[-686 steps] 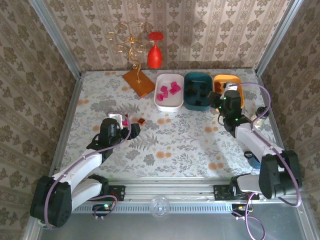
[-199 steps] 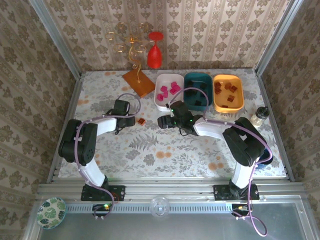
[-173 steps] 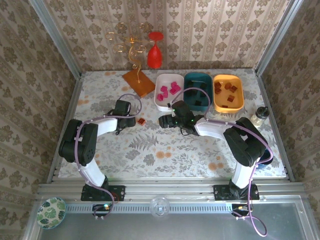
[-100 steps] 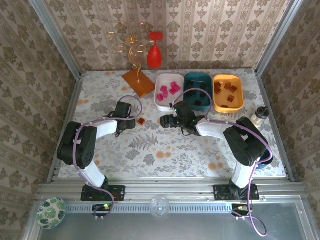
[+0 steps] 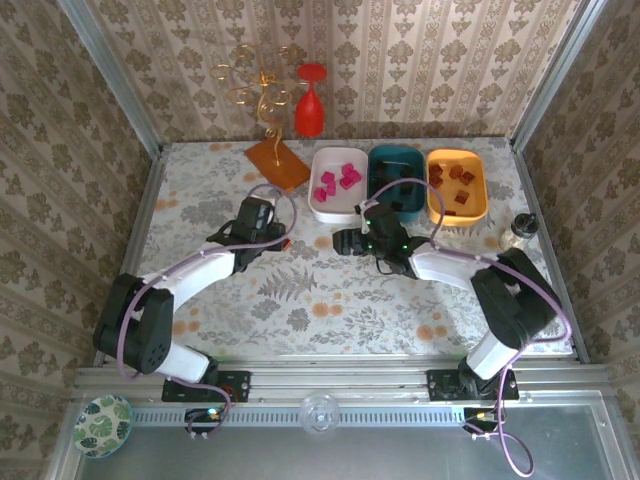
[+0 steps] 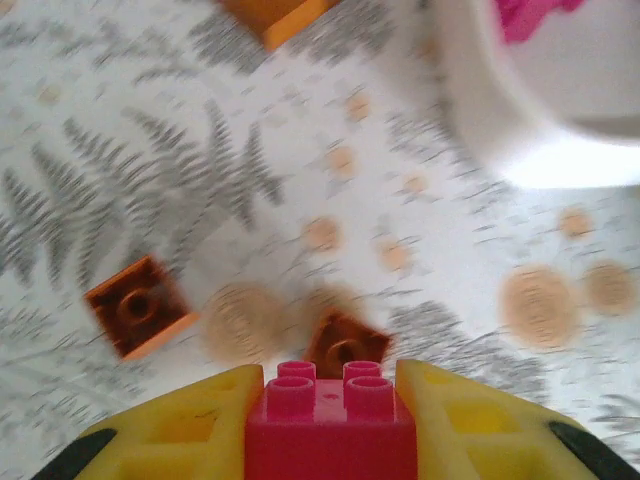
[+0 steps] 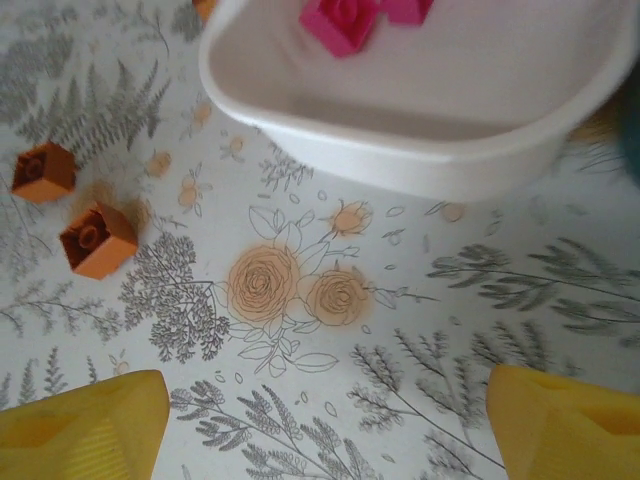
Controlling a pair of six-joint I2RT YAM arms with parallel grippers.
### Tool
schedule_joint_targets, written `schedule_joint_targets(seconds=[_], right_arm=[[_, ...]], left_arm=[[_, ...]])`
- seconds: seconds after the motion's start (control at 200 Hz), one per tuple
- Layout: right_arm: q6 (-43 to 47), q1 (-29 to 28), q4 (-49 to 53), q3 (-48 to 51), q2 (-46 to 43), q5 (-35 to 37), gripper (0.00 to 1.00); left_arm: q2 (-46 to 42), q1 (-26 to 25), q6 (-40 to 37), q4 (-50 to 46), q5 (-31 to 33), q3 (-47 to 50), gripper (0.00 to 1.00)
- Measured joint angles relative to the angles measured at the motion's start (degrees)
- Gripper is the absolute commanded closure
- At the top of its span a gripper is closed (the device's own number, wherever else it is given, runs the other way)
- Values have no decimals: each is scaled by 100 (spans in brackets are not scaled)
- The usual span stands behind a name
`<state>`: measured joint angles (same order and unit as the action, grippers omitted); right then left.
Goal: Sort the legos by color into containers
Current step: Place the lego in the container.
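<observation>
My left gripper (image 6: 330, 405) is shut on a magenta pink lego (image 6: 330, 425), studs up, held above the cloth. Two brownish orange legos (image 6: 140, 305) (image 6: 345, 345) lie just under and ahead of it. In the top view the left gripper (image 5: 275, 237) sits left of the white tray (image 5: 330, 212), which holds several pink legos (image 5: 340, 180). My right gripper (image 5: 342, 241) is open over bare cloth in front of the white tray (image 7: 420, 150), nothing between its fingers (image 7: 90, 425). The two orange legos (image 7: 42, 170) (image 7: 97, 238) lie to its left. The dark teal tray (image 5: 395, 151) holds black legos; the orange-yellow tray (image 5: 480, 195) holds orange ones.
A flat orange-brown tile (image 5: 277, 163), a gold wire stand (image 5: 262, 85) and a red wine glass (image 5: 310, 100) stand at the back. A small glass jar (image 5: 517, 232) is at the right edge. The front half of the flowered cloth is bare.
My left gripper has moved right toward the white tray with the pink lego in it. The right gripper has moved left and opened.
</observation>
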<state>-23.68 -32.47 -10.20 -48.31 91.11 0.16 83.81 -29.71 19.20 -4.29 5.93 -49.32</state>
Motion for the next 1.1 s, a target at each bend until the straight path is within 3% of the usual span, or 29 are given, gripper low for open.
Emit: schedule_joint_targets(seconds=[0.175, 0.43, 0.575, 0.73, 0.89, 1.1], right_arm=[[-240, -2, -122, 658, -1001, 437, 15], [-531, -39, -133, 1305, -1722, 850, 15], [-551, -48, -4, 1416, -2162, 1005, 15], [-549, -48, 162, 1440, -2555, 1086, 15], [-540, -48, 365, 1530, -2756, 1054, 14], [-232, -258, 885, 1364, -2638, 557, 13]], left_arm=[[702, -258, -44, 162, -101, -887, 63], [2750, -476, -199, 190, -319, -3067, 62], [3818, -509, -282, -166, -487, -4404, 55], [4448, -516, -461, -719, -553, -5506, 36], [3998, -518, -629, -811, -507, -5178, 29], [1735, -457, -734, -216, -131, -2411, 24]])
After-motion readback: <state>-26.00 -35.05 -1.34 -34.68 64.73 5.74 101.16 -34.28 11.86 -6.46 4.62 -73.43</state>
